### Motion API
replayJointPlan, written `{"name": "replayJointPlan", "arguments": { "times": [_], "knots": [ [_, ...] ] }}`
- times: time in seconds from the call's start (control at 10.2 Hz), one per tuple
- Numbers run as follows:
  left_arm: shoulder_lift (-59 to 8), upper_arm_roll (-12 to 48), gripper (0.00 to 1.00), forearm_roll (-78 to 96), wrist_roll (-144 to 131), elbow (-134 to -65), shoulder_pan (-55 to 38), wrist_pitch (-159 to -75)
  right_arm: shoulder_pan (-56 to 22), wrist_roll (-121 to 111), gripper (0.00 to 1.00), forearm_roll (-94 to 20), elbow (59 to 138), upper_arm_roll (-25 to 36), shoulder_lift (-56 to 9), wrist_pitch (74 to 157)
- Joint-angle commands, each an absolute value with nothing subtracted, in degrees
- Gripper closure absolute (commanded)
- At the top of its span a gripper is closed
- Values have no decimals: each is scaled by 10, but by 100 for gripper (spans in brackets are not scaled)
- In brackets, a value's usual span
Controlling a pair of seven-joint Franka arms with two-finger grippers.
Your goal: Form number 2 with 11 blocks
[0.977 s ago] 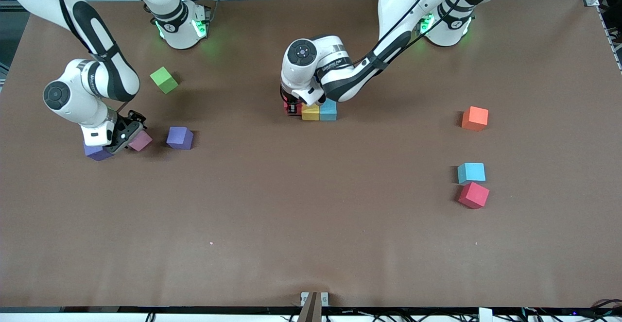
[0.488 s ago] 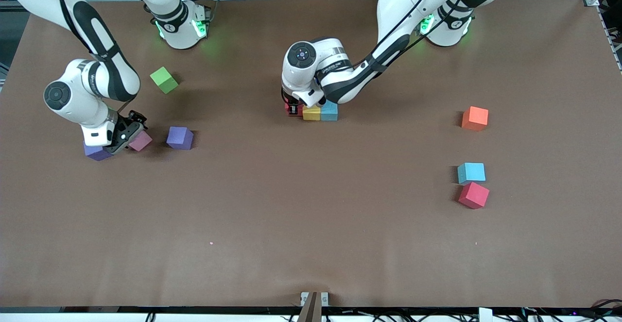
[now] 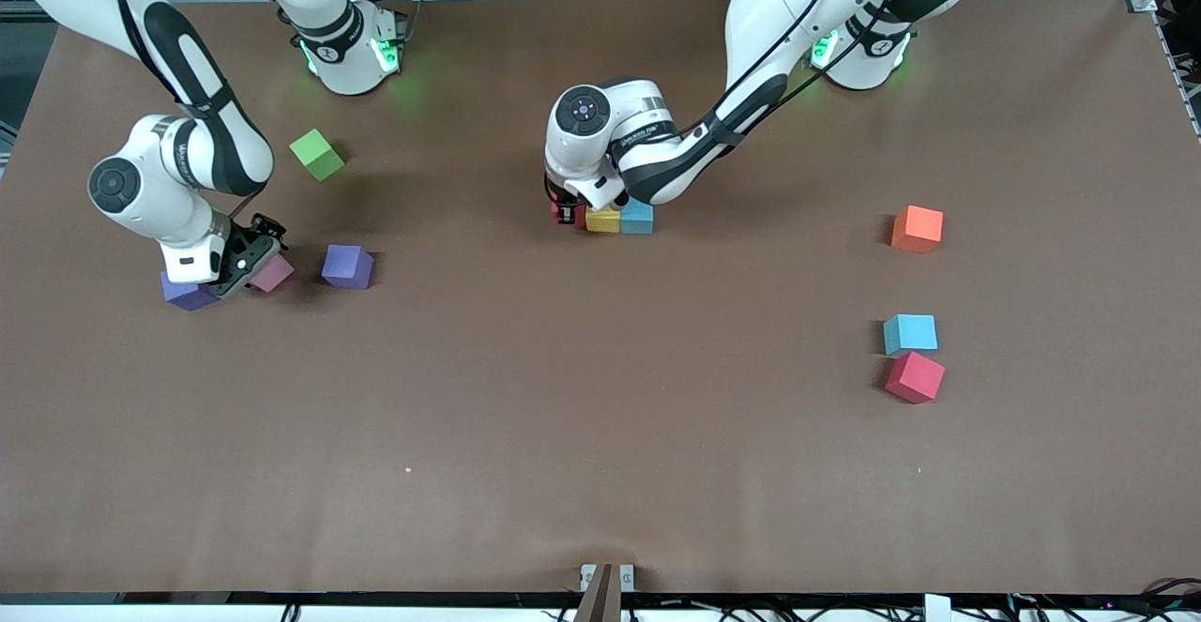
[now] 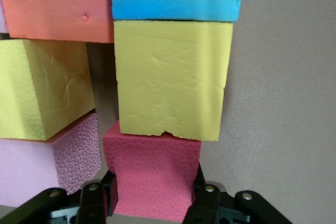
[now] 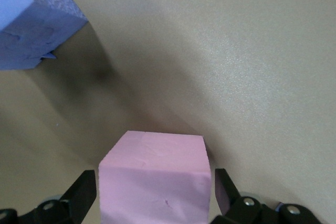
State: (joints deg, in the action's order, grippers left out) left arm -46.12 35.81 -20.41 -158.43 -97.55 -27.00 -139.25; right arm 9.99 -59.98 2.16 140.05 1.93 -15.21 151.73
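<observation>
Several blocks lie in a tight cluster at the table's middle: a red block, a yellow block and a light blue block in a row. My left gripper is down there, shut on the red block, which touches the yellow block. Beside them the left wrist view shows an orange block, another yellow block and a pink block. My right gripper is open and straddles a pink block with a small gap at each finger.
Two purple blocks flank the right gripper's pink block. A green cube lies farther from the front camera. Toward the left arm's end lie an orange block, a light blue block and a red block.
Both hands have shifted only slightly. The left gripper keeps its hold on the red block at the cluster, and the right gripper stays around the pink block.
</observation>
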Motion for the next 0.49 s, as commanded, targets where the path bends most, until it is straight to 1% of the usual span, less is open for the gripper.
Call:
{"name": "replayJointPlan", "arguments": {
  "times": [0.0,0.1,0.29,0.39],
  "knots": [
    [-471,364,0,-240,-1661,-973,-272,-1400,101,-594,67,18,1403,16,-149,1521],
    [-467,365,0,-238,-1634,-973,-270,-1400,101,-594,71,18,1403,16,-149,1521],
    [-441,374,0,-231,-1637,-977,-261,-1391,101,-594,71,18,1402,12,-143,1515],
    [-440,394,0,-230,-1637,-976,-249,-1383,101,-594,71,18,1393,7,-139,1491]
  ]
}}
